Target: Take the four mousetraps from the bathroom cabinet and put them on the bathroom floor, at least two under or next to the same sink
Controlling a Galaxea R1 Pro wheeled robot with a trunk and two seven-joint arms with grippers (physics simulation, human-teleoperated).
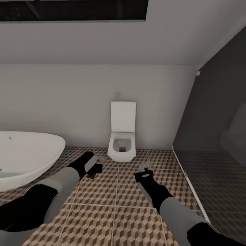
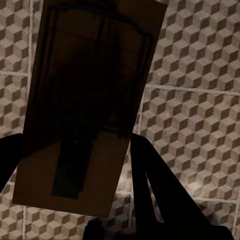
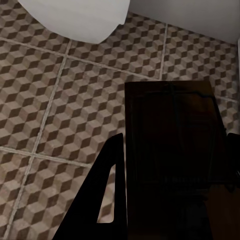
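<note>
Both arms are carrying traps across the bathroom floor [image 1: 112, 191]: the left claw [image 1: 94, 169] is grasping a mousetrap [image 2: 85, 110], the right claw [image 1: 145, 174] is grasping another mousetrap [image 3: 172, 160]. Next, probably finding the sink and lowering them there.

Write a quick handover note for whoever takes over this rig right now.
Left end effector: shut on a mousetrap, held above the bathroom floor.
Right end effector: shut on a second mousetrap, also above the tiles.
Ahead: toilet, bathtub at left.
Done: two traps fetched. I can't tell where the other two are.
Left: find the sink, set at least two traps beside or under it, all four on the same floor.
</note>
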